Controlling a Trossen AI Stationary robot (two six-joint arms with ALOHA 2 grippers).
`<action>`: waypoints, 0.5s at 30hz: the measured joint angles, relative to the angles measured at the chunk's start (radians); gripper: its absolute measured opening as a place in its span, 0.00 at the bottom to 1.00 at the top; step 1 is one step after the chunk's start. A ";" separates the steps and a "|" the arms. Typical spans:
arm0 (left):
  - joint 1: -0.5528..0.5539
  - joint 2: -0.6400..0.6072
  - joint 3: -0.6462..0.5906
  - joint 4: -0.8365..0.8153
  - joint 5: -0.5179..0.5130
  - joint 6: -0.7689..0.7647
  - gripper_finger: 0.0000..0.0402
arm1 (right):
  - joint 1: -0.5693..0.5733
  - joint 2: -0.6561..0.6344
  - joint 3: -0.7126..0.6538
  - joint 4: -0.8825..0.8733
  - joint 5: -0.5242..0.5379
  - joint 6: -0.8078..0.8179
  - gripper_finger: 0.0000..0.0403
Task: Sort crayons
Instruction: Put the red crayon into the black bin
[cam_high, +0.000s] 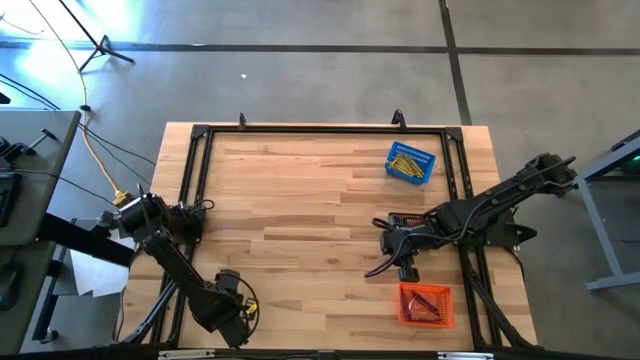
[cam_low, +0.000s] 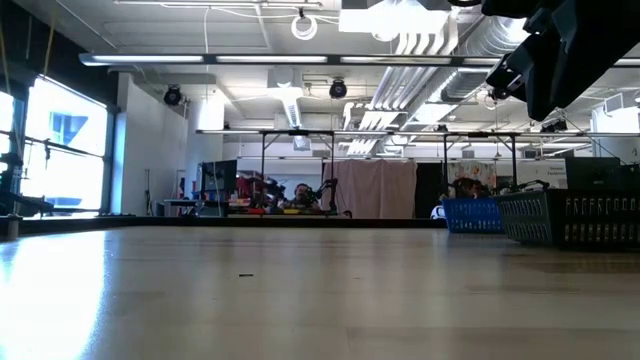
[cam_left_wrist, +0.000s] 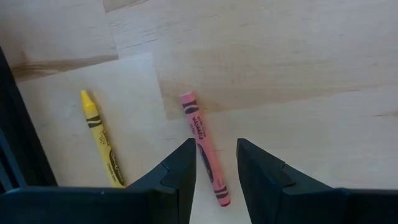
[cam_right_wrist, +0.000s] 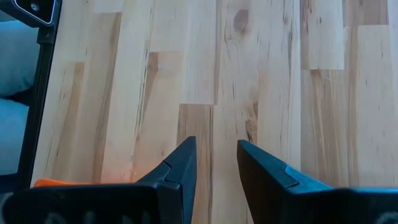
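I see a yellow crayon (cam_left_wrist: 101, 140) and a pink crayon (cam_left_wrist: 205, 148), both black-printed, on pale striped wood (cam_left_wrist: 280, 56); blue basket (cam_high: 411, 163), orange basket (cam_high: 426, 304).

wooden plank table (cam_high: 300, 210) with black metal frame (cam_high: 195, 160) along its edges. blue mesh basket (cam_high: 411, 163) near far right corner; orange mesh basket (cam_high: 426, 304) at near right edge. low view: dark basket (cam_low: 575, 218) beside the blue one, room with ceiling ducts (cam_low: 440, 50) behind. grey floor around, yellow cable (cam_high: 100, 160) at left.
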 joint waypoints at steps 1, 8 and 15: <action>-0.001 0.000 0.000 -0.002 -0.001 -0.005 0.26 | 0.000 0.000 0.000 0.000 0.000 0.000 0.25; -0.022 0.000 0.000 -0.002 -0.002 -0.074 0.26 | 0.001 0.000 0.000 0.000 0.000 0.000 0.25; -0.025 0.000 0.000 0.009 -0.002 -0.077 0.26 | 0.001 0.000 0.000 0.000 0.001 0.000 0.25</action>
